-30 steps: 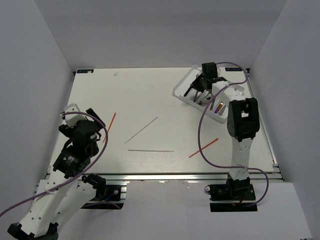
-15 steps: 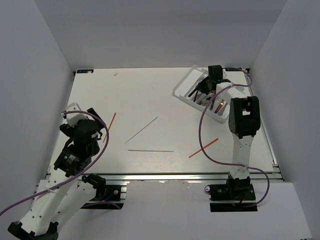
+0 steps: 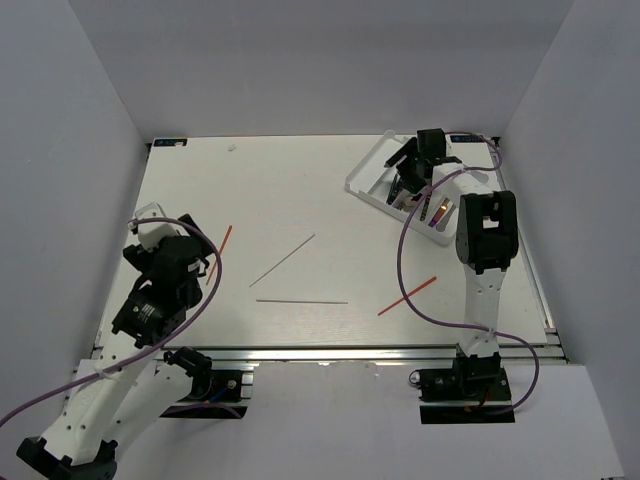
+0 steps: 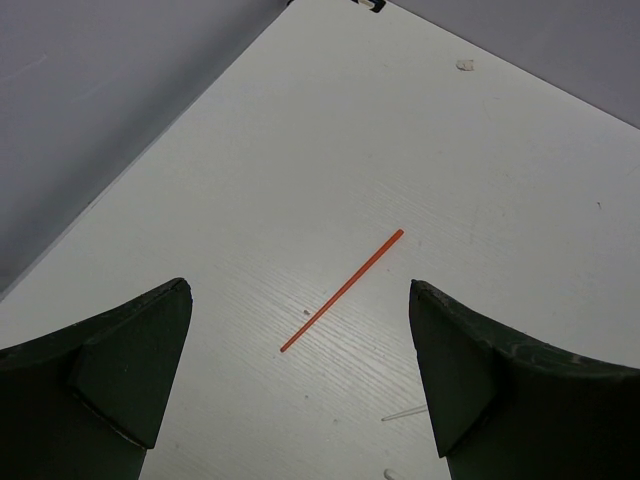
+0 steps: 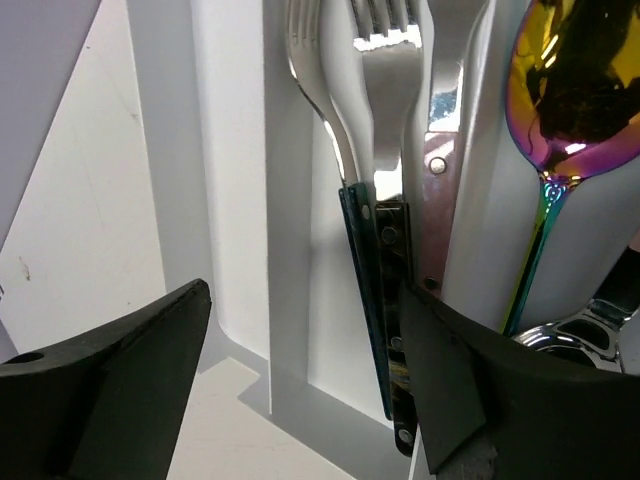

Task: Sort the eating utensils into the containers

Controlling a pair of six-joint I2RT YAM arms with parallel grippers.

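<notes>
Four chopsticks lie loose on the table (image 3: 300, 190), so sorting looks mostly done but not finished: near right a red chopstick (image 3: 407, 295), mid-table two pale chopsticks (image 3: 301, 301), and at left a second red chopstick (image 4: 343, 291) ahead of the left gripper (image 4: 298, 287), whose fingers stand apart and empty. At the far right the right gripper (image 5: 305, 290) hangs spread, gripping nothing, over the tray (image 3: 368, 192), where forks (image 5: 385, 60) and a spoon (image 5: 570, 80) lie in compartments. Open table surrounds every chopstick; only the left one lies toward the side wall (image 4: 100, 100).

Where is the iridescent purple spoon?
Right wrist view, upper right: the iridescent purple-gold metal spoon lies in the white plastic tray, one compartment right of the silver forks.
</notes>
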